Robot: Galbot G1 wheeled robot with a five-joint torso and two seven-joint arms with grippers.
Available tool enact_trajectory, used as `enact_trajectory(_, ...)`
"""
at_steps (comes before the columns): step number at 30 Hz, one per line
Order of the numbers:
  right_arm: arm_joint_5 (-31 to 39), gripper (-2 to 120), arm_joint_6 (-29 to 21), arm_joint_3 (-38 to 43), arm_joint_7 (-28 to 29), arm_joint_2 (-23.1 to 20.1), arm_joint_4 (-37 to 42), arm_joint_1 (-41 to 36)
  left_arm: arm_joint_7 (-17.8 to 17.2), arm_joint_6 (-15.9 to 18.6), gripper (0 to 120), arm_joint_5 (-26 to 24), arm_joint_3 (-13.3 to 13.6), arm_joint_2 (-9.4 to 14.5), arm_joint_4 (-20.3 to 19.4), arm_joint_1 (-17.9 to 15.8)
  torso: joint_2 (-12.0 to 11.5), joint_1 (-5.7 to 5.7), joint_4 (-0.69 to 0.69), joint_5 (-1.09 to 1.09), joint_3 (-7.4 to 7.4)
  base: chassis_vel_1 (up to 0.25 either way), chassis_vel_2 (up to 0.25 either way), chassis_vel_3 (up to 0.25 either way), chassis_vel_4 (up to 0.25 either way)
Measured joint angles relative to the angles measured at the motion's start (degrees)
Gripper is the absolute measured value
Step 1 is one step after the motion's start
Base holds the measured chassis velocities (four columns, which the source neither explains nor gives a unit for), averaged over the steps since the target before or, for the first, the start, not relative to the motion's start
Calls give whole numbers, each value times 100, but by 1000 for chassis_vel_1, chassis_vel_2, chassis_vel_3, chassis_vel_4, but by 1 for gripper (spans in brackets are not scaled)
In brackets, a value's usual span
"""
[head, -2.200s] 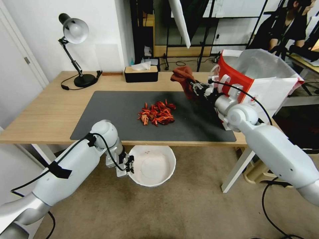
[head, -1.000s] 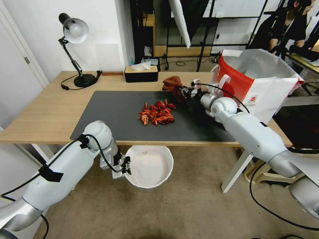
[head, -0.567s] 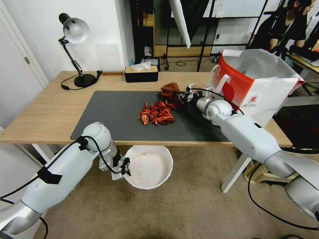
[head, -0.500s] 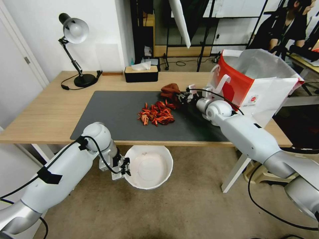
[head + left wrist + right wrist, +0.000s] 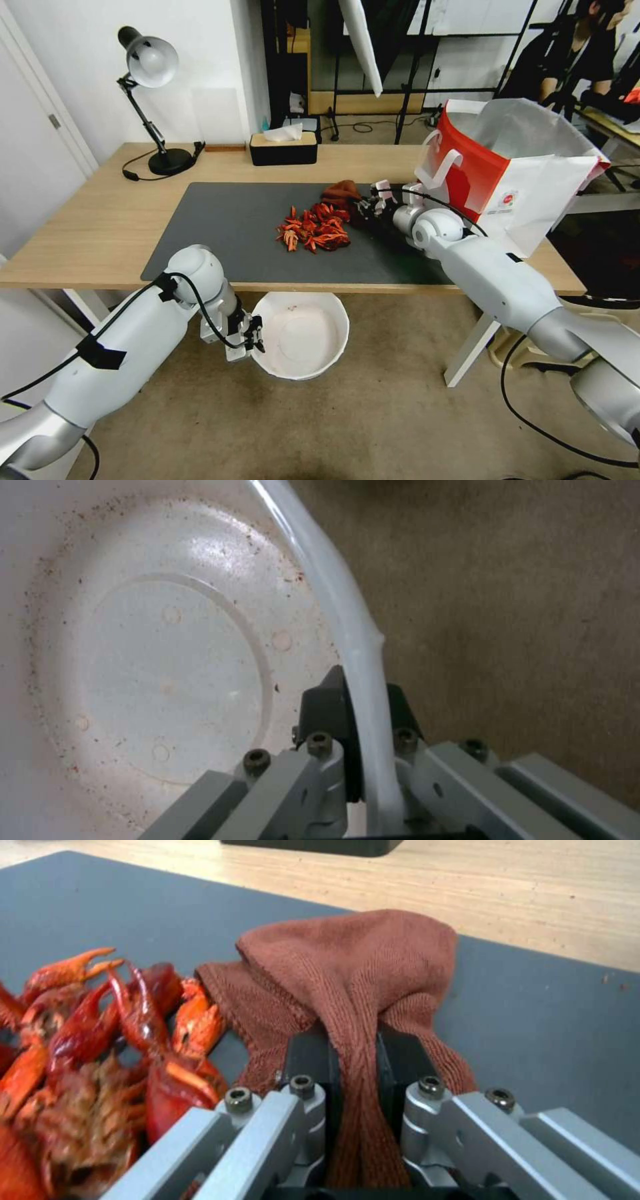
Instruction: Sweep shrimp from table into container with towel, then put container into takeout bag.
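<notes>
My right gripper pinches the towel against the shrimp on the mat; my left gripper, below the mat's near edge, clamps the bowl rim.

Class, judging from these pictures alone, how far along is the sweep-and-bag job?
Done: the right tool grips the towel and has it against the shrimp; the left tool holds the container by its rim, below the table edge. In hand: the sweep. Left: shrimp into container, container into takeout bag.
</notes>
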Motion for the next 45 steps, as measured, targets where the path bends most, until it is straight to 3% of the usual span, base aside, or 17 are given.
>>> enact_trajectory(45, 186, 7, -211, -6, 137, -557, 1418, -726, 0, 0, 0, -16, 20, -80, 50, -179, -1, 1, 1, 0, 0, 0, 0, 0, 0)
